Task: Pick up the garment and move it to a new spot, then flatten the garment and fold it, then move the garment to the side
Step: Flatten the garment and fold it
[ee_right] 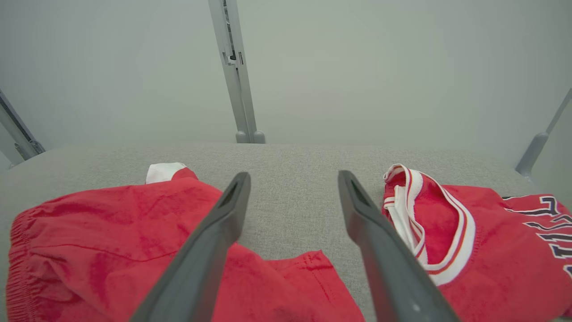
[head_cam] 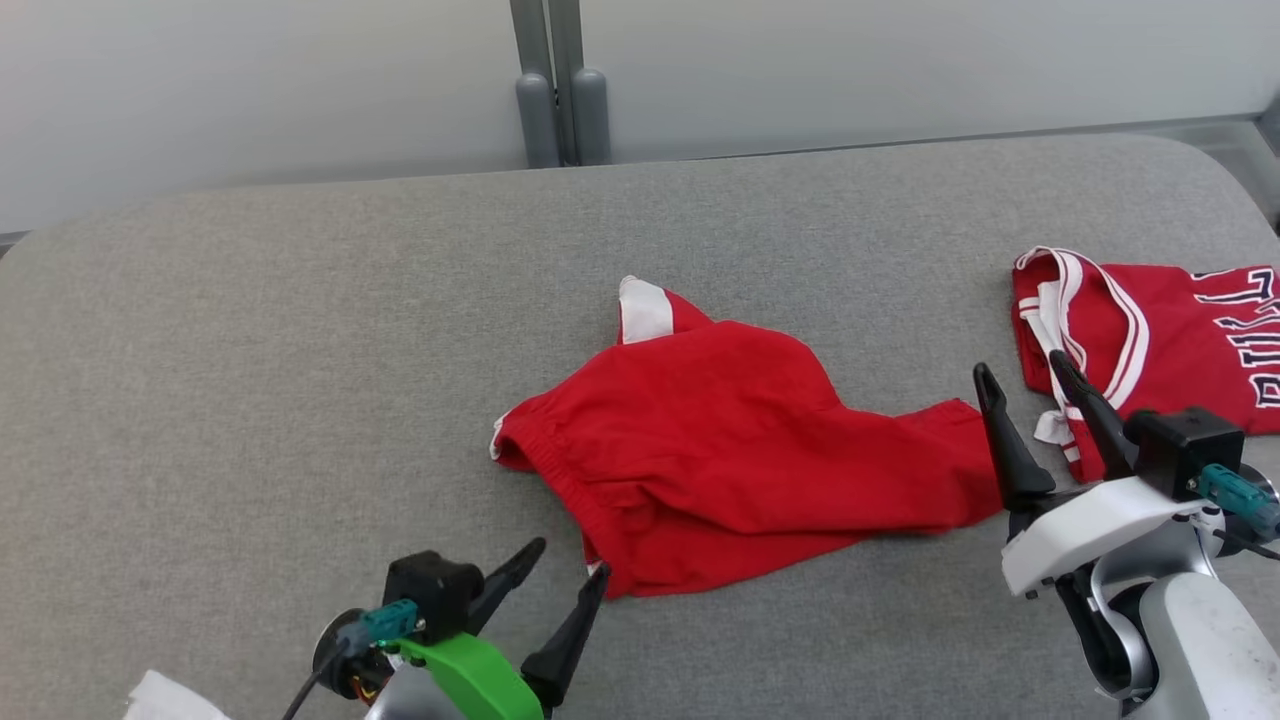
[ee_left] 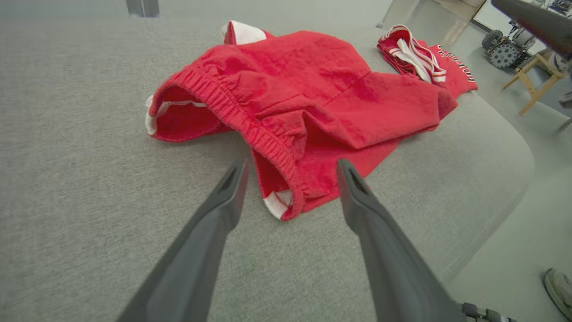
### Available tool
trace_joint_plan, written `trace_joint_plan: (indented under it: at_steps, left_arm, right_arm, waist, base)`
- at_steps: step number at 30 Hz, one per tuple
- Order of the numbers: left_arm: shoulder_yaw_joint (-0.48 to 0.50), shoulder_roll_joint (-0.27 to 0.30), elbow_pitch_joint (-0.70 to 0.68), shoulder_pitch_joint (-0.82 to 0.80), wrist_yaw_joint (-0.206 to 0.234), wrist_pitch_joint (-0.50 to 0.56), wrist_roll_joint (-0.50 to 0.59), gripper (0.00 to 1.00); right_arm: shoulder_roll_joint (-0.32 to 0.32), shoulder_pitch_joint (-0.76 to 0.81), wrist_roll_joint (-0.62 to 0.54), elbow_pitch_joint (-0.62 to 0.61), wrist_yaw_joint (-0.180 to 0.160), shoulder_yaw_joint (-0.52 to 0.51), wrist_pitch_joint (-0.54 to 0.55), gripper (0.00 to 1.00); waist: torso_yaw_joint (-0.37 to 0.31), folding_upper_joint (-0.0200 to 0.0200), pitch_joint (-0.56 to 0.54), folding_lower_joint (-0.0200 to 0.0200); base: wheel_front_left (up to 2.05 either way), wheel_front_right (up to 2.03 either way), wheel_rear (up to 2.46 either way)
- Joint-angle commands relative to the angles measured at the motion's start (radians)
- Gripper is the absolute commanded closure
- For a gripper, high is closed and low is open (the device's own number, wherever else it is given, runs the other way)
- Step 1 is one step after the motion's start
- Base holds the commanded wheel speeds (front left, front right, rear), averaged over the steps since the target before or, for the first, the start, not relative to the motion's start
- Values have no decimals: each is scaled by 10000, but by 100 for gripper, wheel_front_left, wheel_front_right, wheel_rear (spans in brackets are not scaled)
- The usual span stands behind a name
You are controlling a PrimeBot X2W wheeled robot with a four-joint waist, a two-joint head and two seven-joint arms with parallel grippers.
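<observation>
— Grey fabric tabletop [head_cam: 300, 350]: how stand the crumpled red fabric shorts [head_cam: 730, 450]?
— Lying mid-table, rumpled, unfolded. Both empty, the left gripper [head_cam: 570, 558] and right gripper [head_cam: 1022, 368] gape wide at either end, perhaps brushing cloth. Flattening, folding and shifting aside remain

One pair of red shorts [head_cam: 720, 440] lay between four dark fingers [head_cam: 1005, 440], one red jersey [head_cam: 1170, 340] beside the right two, on one worktop [head_cam: 250, 350].

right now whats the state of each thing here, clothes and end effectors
red shorts: crumpled, unfolded, lying on the grey surface, not held
red jersey: lying off to the right, not held
left end effector: open, empty, at the shorts' near waistband corner
right end effector: open, empty, between shorts and jersey
</observation>
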Motion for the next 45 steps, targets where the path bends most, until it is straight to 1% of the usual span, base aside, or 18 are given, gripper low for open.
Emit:
trace_joint_plan:
  at_steps: [1,3,6,8,13,14,15,16,17,22,25,28,31,33,35,38,40,45]
  left_arm:
    - [-354,350,-69,-334,-21,304,-391,0]
    - [-895,626,-81,-539,-23,644,-849,0]
    - [-1365,957,229,-918,-24,930,-1209,0]
    - [-1652,993,478,-1134,-25,944,-1439,0]
    - [-2085,1131,1290,-1707,-26,599,-1700,0]
    - [-2162,1127,1394,-1795,-26,513,-1741,17]
    - [-2272,1117,1469,-1895,-26,418,-1845,59]
    - [-2327,1133,1502,-1980,-26,312,-1905,94]
    - [-2344,1197,1555,-2066,-26,188,-1965,100]
    - [-2107,1300,1135,-2225,-26,-466,-2441,100]
    - [-1770,1601,805,-2348,-15,-597,-2732,100]
    - [-1329,1698,743,-2533,180,-579,-3032,100]
    - [-806,1791,1084,-2757,510,-511,-3382,100]
    - [-545,1721,1358,-2883,644,-402,-3715,100]
    - [-309,1835,1687,-3005,786,-261,-3929,100]
    - [78,1788,2068,-3114,824,-147,-4426,100]
    - [176,1980,2335,-3163,831,-60,-4475,100]
    - [302,2045,2919,-3198,685,-19,-4673,100]
  right_arm:
    - [-46,-174,-32,-36,-3,6,-37,0]
    - [-47,-270,-38,-47,-2,16,-31,0]
    - [-27,-361,-53,-27,-3,-21,-78,0]
    - [-2,-438,-57,-19,-3,-24,-105,0]
    - [61,-512,-46,71,-3,-26,-242,0]
    - [63,-527,-47,83,-3,-28,-277,0]
    - [57,-529,-39,97,-3,-43,-306,0]
    - [54,-518,-37,114,-3,-63,-312,0]
    - [52,-506,-43,135,-3,-83,-347,0]
    - [72,-466,-62,201,-3,-113,-392,0]
    - [77,-447,-48,222,-3,-86,-388,0]
    - [68,-506,-11,215,-3,-11,-353,0]
    - [55,-607,28,221,-3,75,-330,0]
    - [39,-656,41,238,-3,101,-330,0]
    - [17,-693,57,252,-3,104,-353,0]
    - [-8,-729,70,289,-3,38,-395,0]
    - [-19,-743,73,316,-3,31,-402,0]
    - [-9,-777,70,417,-3,-20,-427,0]
  waist:
    - [-268,-1,221,0]
    - [-482,-1,380,0]
    - [-771,-1,596,0]
    - [-968,-1,742,0]
    - [-1327,-1,1011,0]
    - [-1367,-1,1031,0]
    - [-1399,-1,1048,0]
    - [-1414,-1,1056,0]
    - [-1428,-1,1056,0]
    - [-1426,-1,1009,0]
    - [-1412,-1,1001,0]
    - [-1452,-1,1062,0]
    - [-1571,-1,1203,0]
    - [-1657,-1,1317,0]
    - [-1749,-1,1440,0]
    - [-1836,-1,1598,0]
    - [-1880,-1,1664,0]
    - [-1840,-1,1666,0]
  base:
    - [0,0,0]
    - [0,0,0]
    - [0,0,0]
    - [0,0,0]
    - [0,0,0]
    - [0,0,0]
    - [0,0,0]
    - [0,0,0]
    - [0,0,0]
    - [0,0,0]
    - [0,0,0]
    - [0,0,0]
    - [0,0,0]
    - [0,0,0]
    - [0,0,0]
    - [0,0,0]
    - [0,0,0]
    - [0,0,0]
